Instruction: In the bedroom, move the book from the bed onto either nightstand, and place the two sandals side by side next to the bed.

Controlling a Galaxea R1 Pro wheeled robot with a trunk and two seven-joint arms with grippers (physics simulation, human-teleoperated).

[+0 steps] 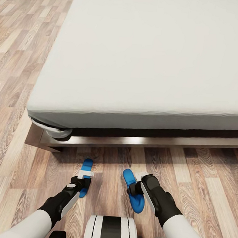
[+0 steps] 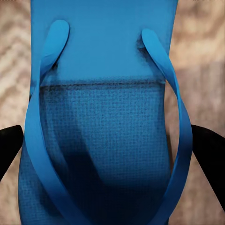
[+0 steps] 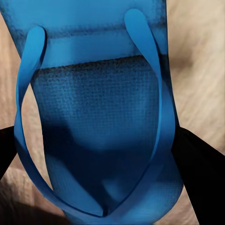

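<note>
I am facing the foot of the bed (image 1: 144, 64), its pale mattress on a dark frame above the plank floor (image 1: 207, 182). Both sandals sit low at the floor just in front of the frame, apart from each other. My left gripper (image 1: 85, 176) has its fingers (image 2: 9, 145) standing on either side of the left sandal (image 1: 87, 166); whether they squeeze it I cannot tell. My right gripper (image 1: 137, 182) straddles the right sandal (image 1: 135, 194) the same way, fingers (image 3: 197, 164) beside its edges, grip uncertain.
</note>
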